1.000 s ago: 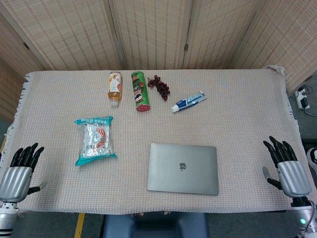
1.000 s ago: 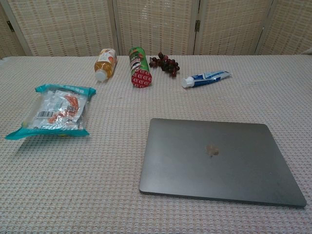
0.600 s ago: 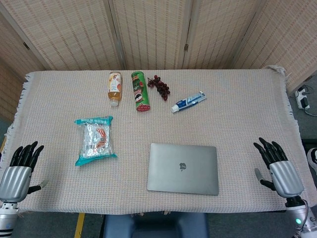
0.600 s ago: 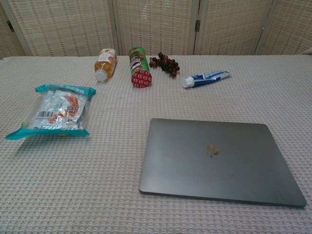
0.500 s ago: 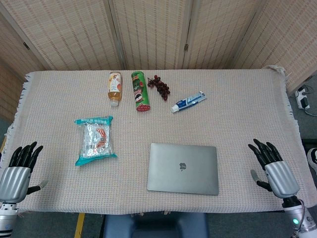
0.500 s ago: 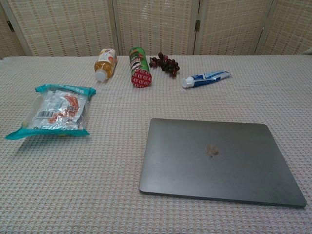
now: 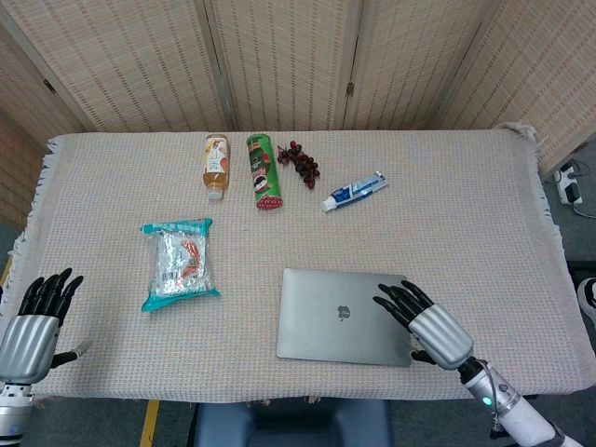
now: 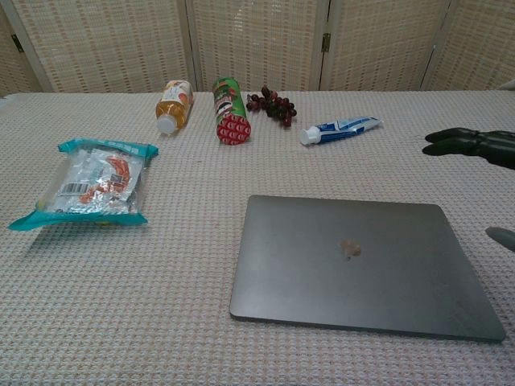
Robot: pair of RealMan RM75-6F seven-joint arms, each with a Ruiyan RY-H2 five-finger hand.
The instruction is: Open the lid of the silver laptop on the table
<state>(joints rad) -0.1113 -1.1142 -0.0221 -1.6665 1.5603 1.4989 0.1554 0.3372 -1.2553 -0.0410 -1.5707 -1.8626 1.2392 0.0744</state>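
Note:
The silver laptop [image 7: 343, 315] [image 8: 356, 262] lies flat with its lid down near the table's front edge, logo facing up. My right hand [image 7: 428, 325] hangs over the laptop's right edge near its back corner in the head view, fingers spread and holding nothing. In the chest view only its dark fingertips [image 8: 469, 145] and thumb tip enter at the right edge, above the cloth beside the laptop. My left hand [image 7: 35, 318] stays at the table's front left corner, fingers apart and empty, far from the laptop.
A snack packet [image 7: 179, 263] lies left of the laptop. At the back lie a juice bottle [image 7: 216, 165], a green chips can [image 7: 263, 171], dark grapes [image 7: 301, 163] and a toothpaste tube [image 7: 355, 191]. A woven cloth [image 7: 466, 214] covers the table; folding screens stand behind.
My right hand has swept left from the table's right edge to above the laptop's right edge near its back corner. The laptop and my left hand have not moved.

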